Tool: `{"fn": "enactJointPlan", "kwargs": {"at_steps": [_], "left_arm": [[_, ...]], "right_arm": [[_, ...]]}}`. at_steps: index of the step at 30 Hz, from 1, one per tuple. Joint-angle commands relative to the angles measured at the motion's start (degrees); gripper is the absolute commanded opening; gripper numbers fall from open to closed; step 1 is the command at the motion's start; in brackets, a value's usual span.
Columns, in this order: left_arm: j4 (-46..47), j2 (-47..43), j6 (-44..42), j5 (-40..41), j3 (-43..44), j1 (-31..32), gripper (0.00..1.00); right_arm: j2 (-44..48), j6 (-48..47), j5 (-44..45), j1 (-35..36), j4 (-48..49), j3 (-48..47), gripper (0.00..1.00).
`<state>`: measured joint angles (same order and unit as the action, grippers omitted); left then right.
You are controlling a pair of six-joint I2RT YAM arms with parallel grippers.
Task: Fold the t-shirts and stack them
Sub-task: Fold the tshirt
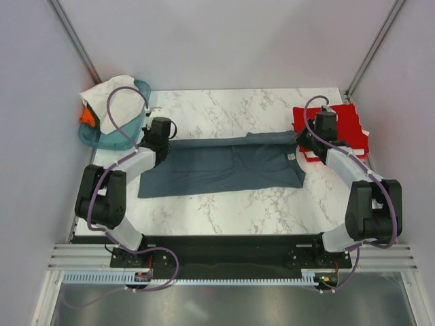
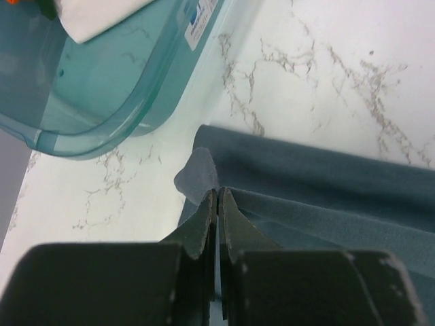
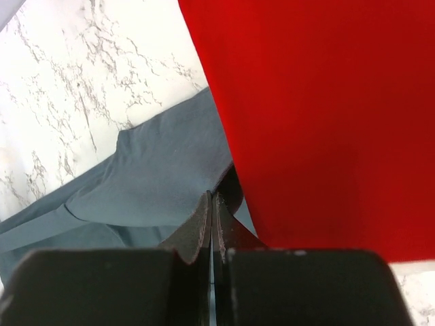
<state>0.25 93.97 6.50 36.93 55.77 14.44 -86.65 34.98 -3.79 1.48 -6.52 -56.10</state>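
Bare table (image 1: pixel 245 109) lies beyond and before the blue-grey shirt (image 1: pixel 217 170); teal basket (image 1: pixel 117 140) flanks its left, red shirts (image 1: pixel 350 125) its right.

A teal plastic basket (image 1: pixel 112 136) sits at the far left corner of the white marble table (image 1: pixel 231 112) — plain grey walls (image 1: pixel 224 41) around it.

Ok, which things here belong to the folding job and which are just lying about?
Job: blue-grey t-shirt, pinched by left hand and right hand; red t-shirts, stacked right; white shirt and orange shirt, far left.
Lying about: teal basket holding those two; marble table.
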Motion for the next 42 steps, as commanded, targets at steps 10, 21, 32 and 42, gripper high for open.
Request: {"fn": "enactJointPlan", "kwargs": {"at_steps": [10, 21, 32, 42], "left_arm": [[1.9, -7.8, 7.5, 5.3, -9.2, 2.7, 0.28], [-4.6, -17.2, 16.5, 1.7, -8.5, 3.3, 0.69], [-7.1, -8.6, 17.3, -20.2, 1.9, 5.3, 0.65], [-4.2, 4.4, 18.9, -33.6, 16.0, 10.6, 0.67]], "right_arm": [[12.7, 4.5, 8.2, 1.8, 13.2, 18.3, 0.47], [7.3, -3.4, 13.6, 11.4, 8.5, 5.8, 0.49], [-10.5, -7.9, 16.7, 12.9, 1.4, -10.3, 0.47], [-23.2, -8.8, 14.4, 12.9, -1.2, -19.4, 0.49]]}}
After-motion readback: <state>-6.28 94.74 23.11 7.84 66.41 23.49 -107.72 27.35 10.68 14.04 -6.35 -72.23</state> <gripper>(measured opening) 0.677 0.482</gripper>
